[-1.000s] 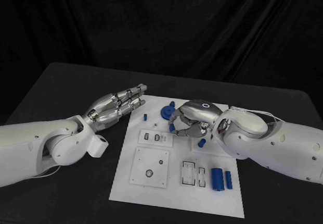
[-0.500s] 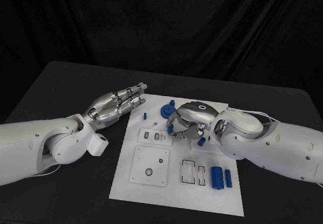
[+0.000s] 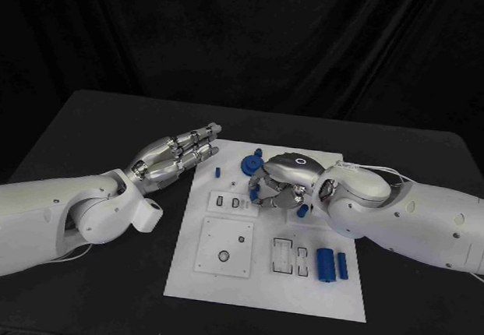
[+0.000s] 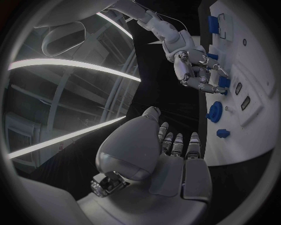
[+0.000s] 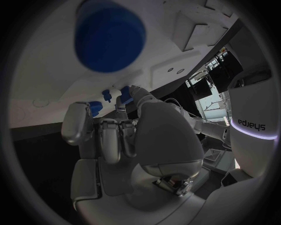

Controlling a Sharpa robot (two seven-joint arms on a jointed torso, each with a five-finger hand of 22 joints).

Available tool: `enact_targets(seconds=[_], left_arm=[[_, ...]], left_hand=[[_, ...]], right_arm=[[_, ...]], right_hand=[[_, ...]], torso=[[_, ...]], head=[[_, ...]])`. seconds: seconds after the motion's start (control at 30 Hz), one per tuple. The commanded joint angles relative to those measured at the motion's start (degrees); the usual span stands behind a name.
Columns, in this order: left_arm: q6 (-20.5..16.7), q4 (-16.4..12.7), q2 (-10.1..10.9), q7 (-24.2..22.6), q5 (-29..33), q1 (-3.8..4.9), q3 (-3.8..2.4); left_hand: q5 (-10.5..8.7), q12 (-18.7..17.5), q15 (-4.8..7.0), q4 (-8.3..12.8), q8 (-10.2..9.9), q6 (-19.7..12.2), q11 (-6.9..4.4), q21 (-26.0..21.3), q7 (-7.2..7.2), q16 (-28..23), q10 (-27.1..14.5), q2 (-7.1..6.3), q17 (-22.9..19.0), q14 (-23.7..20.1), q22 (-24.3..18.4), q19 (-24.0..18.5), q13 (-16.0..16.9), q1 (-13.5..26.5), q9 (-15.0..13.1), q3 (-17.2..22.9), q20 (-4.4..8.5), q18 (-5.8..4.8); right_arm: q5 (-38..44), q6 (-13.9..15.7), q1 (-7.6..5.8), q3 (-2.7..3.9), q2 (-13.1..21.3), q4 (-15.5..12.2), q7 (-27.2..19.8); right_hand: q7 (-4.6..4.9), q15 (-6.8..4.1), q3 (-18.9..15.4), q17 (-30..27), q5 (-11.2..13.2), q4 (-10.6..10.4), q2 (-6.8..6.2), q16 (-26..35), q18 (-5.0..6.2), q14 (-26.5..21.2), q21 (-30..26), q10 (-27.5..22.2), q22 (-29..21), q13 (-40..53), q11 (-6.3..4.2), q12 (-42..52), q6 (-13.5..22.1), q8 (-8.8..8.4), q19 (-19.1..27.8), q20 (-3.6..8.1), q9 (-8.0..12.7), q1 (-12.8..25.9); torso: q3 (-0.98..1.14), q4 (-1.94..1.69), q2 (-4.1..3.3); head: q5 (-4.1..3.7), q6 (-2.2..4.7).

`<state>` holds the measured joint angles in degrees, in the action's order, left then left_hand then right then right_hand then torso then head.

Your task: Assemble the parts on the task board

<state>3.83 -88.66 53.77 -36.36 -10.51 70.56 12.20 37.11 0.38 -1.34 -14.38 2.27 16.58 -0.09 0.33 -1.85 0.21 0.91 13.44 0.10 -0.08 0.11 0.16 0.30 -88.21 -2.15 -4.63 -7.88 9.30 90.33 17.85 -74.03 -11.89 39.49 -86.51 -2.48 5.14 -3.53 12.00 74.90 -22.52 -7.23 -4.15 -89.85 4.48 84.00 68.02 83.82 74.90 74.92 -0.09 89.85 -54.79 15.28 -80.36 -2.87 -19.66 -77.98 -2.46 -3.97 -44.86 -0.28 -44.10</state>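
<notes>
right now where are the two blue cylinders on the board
In the head view the two blue cylinders lie side by side near the task board's right edge, just right of the pair of narrow slots, below the right arm.

Table (image 3: 99,125): black, matt, uniform, against a black draped backdrop. Task board (image 3: 261,286): plain white plate, with thin dark outlines around its rectangular recesses. Parts: saturated blue throughout. These include a round gear-like piece (image 3: 249,166), a small peg (image 3: 217,173) beside the board's left edge, and two cylinders lying flat near the right edge. Both arms: glossy white shells with small dark fastener dots. Left hand (image 3: 179,156): silver metal with darker grey segments along the fingers (image 3: 205,136). Right hand (image 3: 284,180): silver, with a small white ring mark on its back; something blue shows among its fingers, possibly a part.
</notes>
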Motion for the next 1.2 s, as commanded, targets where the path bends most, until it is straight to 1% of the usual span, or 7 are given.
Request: enact_targets(seconds=[0.03,0.37,0.77,0.97,1.07,1.13,1.2], left_arm=[[0.87,0.01,-0.12,-0.50,-0.17,-0.02,-0.04],[0.96,0.11,-0.16,-0.37,-0.17,-0.03,-0.04],[1.04,0.15,-0.16,-0.17,-0.17,-0.03,-0.04],[0.92,0.14,-0.06,-0.18,-0.17,-0.03,-0.04],[0.74,0.07,0.00,-0.26,-0.17,-0.03,-0.04],[0.46,-0.09,0.15,-0.33,-0.17,-0.03,-0.04],[0.17,-0.24,0.31,-0.39,-0.17,-0.03,-0.04]], left_hand=[[-0.33,-0.16,-0.27,0.05,0.03,0.15,0.42,-0.30,-0.38,-0.21,-0.08,-0.17,-0.10,0.08,-0.08,-0.11,-0.06,0.36,0.00,0.32,-0.38,1.02],[-0.31,-0.16,-0.30,0.08,0.04,0.17,0.45,-0.30,-0.40,-0.21,-0.09,-0.12,-0.10,0.08,-0.08,-0.11,-0.06,0.40,0.00,0.47,-0.40,1.02],[-0.17,-0.16,-0.29,0.17,0.05,0.22,0.48,-0.30,-0.44,-0.21,-0.10,-0.11,-0.10,0.08,-0.09,-0.12,-0.07,0.38,-0.01,0.60,-0.41,1.02],[-0.10,-0.17,-0.29,0.21,0.06,0.26,0.50,-0.30,-0.45,-0.21,-0.12,-0.12,-0.10,0.08,-0.09,-0.12,-0.07,0.36,-0.01,0.66,-0.41,1.02],[-0.10,-0.17,-0.29,0.21,0.06,0.26,0.50,-0.30,-0.45,-0.21,-0.12,-0.12,-0.10,0.08,-0.09,-0.12,-0.07,0.36,-0.01,0.66,-0.41,1.02],[-0.02,-0.16,-0.27,0.28,0.06,0.22,0.48,-0.30,-0.45,-0.21,-0.11,-0.18,-0.10,0.08,-0.08,-0.11,-0.07,0.34,-0.01,0.71,-0.41,1.03],[0.00,-0.16,-0.27,0.31,0.07,0.27,0.47,-0.29,-0.44,-0.21,-0.09,-0.21,-0.10,0.08,-0.08,-0.10,-0.07,0.34,-0.01,0.72,-0.41,1.03]], right_arm=[[0.38,-0.92,0.24,0.00,-0.07,0.08,0.92],[0.38,-1.45,0.31,0.00,-0.26,0.18,0.73],[0.38,-1.96,0.35,0.00,-0.34,0.23,0.55],[0.38,-1.83,0.35,0.00,-0.17,0.22,0.35],[0.38,-1.11,0.35,0.00,0.10,0.08,0.13],[0.38,-0.10,0.34,0.00,0.56,-0.27,-0.22],[0.38,0.84,0.33,0.00,1.02,-0.69,-0.49]], right_hand=[[0.00,0.46,-0.11,15.10,0.57,0.36,0.02,-0.15,0.26,6.00,-0.32,6.18,8.14,15.08,0.38,0.15,0.53,-0.39,0.18,-0.32,-1.06,0.37],[0.11,0.46,-0.97,15.10,7.94,0.57,-0.34,-0.15,0.30,6.00,-0.81,6.18,8.40,15.08,0.33,0.15,3.74,-2.25,0.06,-0.43,-1.13,1.91],[0.22,0.57,-1.63,15.10,10.86,0.62,-0.78,-0.15,0.41,6.00,-1.67,6.18,8.42,15.08,0.44,0.15,7.19,-4.58,0.23,-0.52,0.16,2.22],[0.16,0.60,-2.89,15.10,14.24,-0.07,-1.21,-0.15,0.51,6.00,-2.51,6.18,8.38,15.08,0.43,0.15,11.88,-7.22,0.41,-0.57,2.17,2.98],[-0.10,0.45,-4.19,15.10,17.62,-1.76,-2.26,-0.15,0.59,6.00,-3.16,6.18,8.33,15.08,0.24,0.15,15.02,-8.72,0.53,-0.47,4.08,3.77],[-0.45,0.25,-5.39,15.10,19.51,-6.80,-5.79,-0.15,0.67,6.00,-3.79,6.18,8.26,15.08,-0.08,0.15,18.39,-9.83,0.67,-0.26,6.22,3.43],[-0.45,0.17,-6.70,15.10,19.63,-9.62,-7.70,-0.15,0.68,6.00,-4.05,6.18,8.22,15.08,-0.08,0.15,20.36,-10.24,0.74,-0.17,7.34,2.74]], torso=[[-0.02,0.00,0.00],[-0.01,-0.01,0.00],[-0.01,0.00,-0.01],[-0.01,0.01,0.00],[-0.01,-0.02,0.00],[-0.01,-0.01,0.00],[-0.01,-0.01,0.01]], head=[[0.02,0.00],[-0.02,-0.03],[-0.11,-0.13],[-0.08,-0.18],[0.00,-0.16],[0.19,-0.07],[0.27,-0.02]])
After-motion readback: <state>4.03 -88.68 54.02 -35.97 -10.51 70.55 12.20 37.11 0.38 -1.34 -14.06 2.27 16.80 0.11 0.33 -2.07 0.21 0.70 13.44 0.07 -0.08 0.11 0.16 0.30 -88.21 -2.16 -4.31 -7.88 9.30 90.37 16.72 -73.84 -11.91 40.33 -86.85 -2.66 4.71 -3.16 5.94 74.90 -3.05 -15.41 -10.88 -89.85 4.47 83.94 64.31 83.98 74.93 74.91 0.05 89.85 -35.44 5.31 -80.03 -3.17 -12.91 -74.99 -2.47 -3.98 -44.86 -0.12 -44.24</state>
